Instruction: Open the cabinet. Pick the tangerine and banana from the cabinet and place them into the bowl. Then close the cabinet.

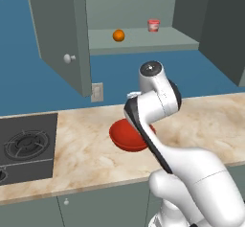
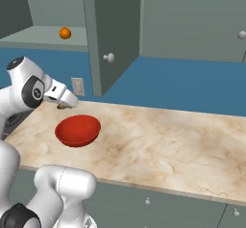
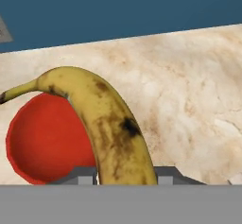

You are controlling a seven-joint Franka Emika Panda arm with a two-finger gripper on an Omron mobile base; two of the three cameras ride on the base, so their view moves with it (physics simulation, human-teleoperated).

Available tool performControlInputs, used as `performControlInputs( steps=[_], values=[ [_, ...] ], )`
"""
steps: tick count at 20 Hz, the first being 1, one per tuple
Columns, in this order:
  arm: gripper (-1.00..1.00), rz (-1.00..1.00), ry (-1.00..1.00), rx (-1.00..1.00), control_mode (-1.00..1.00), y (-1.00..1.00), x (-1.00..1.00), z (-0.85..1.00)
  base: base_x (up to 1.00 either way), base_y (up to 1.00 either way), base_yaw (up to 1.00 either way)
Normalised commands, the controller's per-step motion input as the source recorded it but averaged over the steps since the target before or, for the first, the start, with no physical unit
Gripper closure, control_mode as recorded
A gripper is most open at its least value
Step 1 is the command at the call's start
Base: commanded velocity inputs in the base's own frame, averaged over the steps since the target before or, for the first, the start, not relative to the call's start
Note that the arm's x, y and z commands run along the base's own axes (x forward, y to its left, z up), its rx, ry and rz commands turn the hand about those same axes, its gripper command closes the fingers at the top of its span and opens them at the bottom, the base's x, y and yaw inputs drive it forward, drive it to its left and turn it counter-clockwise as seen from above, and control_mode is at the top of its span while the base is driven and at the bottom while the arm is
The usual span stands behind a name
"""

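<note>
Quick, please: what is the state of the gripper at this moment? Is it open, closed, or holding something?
Gripper: closed on the banana, held above the counter beside the red bowl.

Arm bent fwd over counter, gripper pointing down, jaws clamped on banana.

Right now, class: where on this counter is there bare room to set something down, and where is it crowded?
Free: the marble counter right of the red bowl. Crowded: around the bowl, where the pincer holds the banana, and leftward toward the stove.
</note>
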Motion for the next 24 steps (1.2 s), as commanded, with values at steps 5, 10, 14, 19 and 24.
performControlInputs(
  steps=[5,10,14,19,24],
  values=[
    [1.0,0.01,0.09,0.0,-1.0,0.13,0.2,-0.58,0.0,0.0,0.0],
    [1.0,0.02,0.1,0.0,-1.0,0.06,0.2,-0.5,0.0,0.0,0.0],
    [1.0,0.02,0.08,0.0,-1.0,0.0,0.18,-0.43,0.0,0.0,0.0],
    [1.0,0.01,0.03,0.0,-1.0,0.0,0.24,-0.42,0.0,0.0,0.0],
    [1.0,0.0,0.01,0.0,-1.0,0.0,0.27,-0.3,0.0,0.0,0.0]
  ],
)
